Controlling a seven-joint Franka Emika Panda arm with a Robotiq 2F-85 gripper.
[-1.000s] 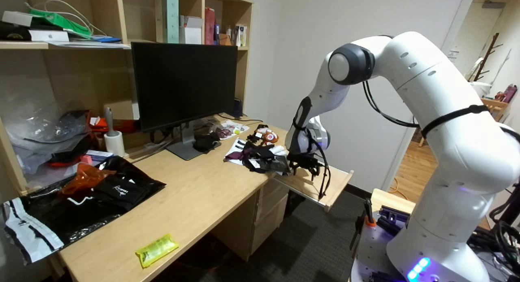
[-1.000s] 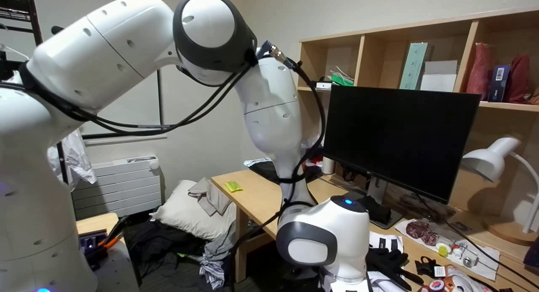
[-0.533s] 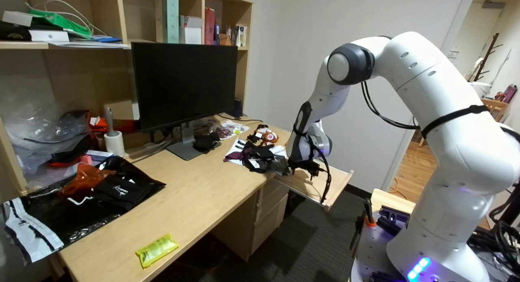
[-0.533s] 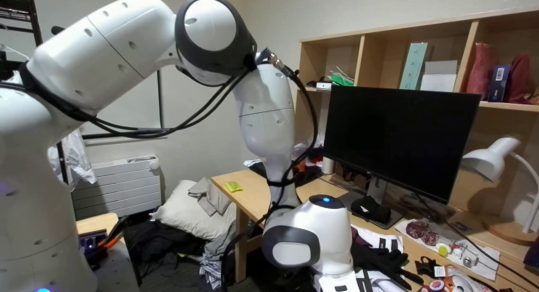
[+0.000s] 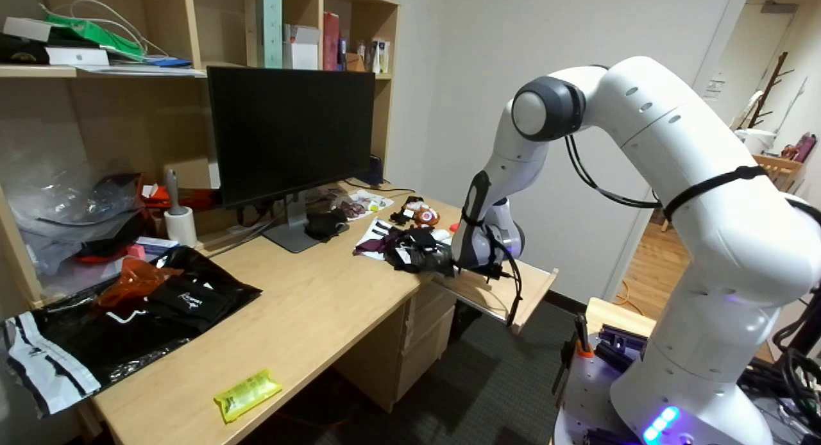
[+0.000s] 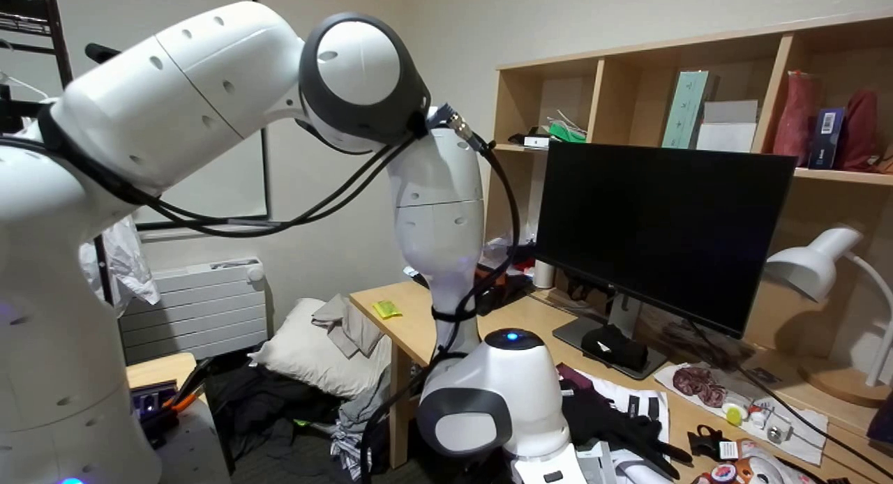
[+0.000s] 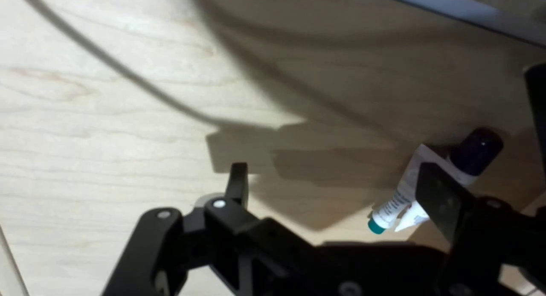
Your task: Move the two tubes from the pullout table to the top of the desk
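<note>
Over the pullout table (image 5: 533, 283), the step in hand looks to be the reach for a pick, with nothing lifted yet. Both targets lie side by side on that board in the wrist view: the teal-capped tube (image 7: 403, 193) and the dark-capped tube (image 7: 474, 155), slanting the same way and partly hidden by 1 of the fingers (image 7: 441, 198), so I can't tell whether the 2 touch. The gripper (image 7: 335, 178) has its jaws spread wide — bare wood shows mid-gap, and nothing is pinched. My guess is that the next move calls for a shift toward the tubes, a small turn to set the jaws across their length, then a descent and a squeeze on 1 tube, or perhaps on both, before any lift to the top of the desk (image 5: 308, 285). As for pose, the arm (image 5: 667, 121) arches high and then drops steeply, its wrist (image 5: 474, 243) low over the board near the end of the desk — the fingers seem to aim downward, though both exterior views hide too much of them to be sure
</note>
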